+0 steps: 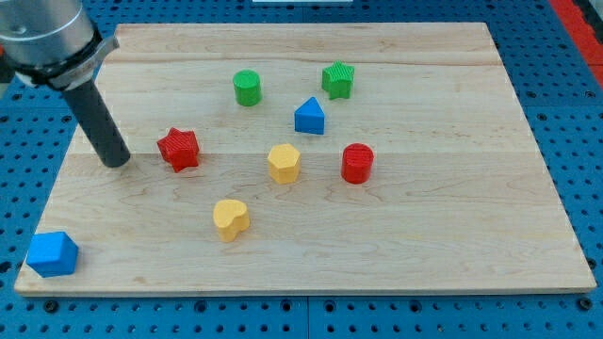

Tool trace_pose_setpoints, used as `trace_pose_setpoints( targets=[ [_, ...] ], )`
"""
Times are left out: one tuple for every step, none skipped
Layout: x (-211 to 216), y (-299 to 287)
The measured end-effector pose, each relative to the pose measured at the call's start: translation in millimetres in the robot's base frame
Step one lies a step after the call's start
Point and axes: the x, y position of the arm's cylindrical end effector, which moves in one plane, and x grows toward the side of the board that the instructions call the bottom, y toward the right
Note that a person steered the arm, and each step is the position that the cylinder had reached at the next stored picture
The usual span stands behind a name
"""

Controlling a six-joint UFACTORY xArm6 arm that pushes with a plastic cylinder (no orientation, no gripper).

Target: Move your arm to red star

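Left of centre on the wooden board (452, 245): red star (178, 149), with my tip (117, 163), a bare rod end holding nothing, just beside it toward the view's left, not touching; yellow hexagon (284, 162) to the star's right.

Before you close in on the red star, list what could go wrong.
My tip sits just to the view's left of the red star, with a small gap. Overshooting would probably shove the star toward the yellow hexagonal block. A push angled toward the view's bottom could send it at the yellow heart.
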Motion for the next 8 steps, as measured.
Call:
trace_pose_setpoints(
  targets=[
    [-10.9,-1.9],
    [-11.2,-1.4],
    [-11.2,-0.2],
    [-13.2,-0.8],
    [-20.5,-2.4],
    [-21.1,-2.4],
    [-21.1,-0.7],
    [-21.4,11.9]
  ],
)
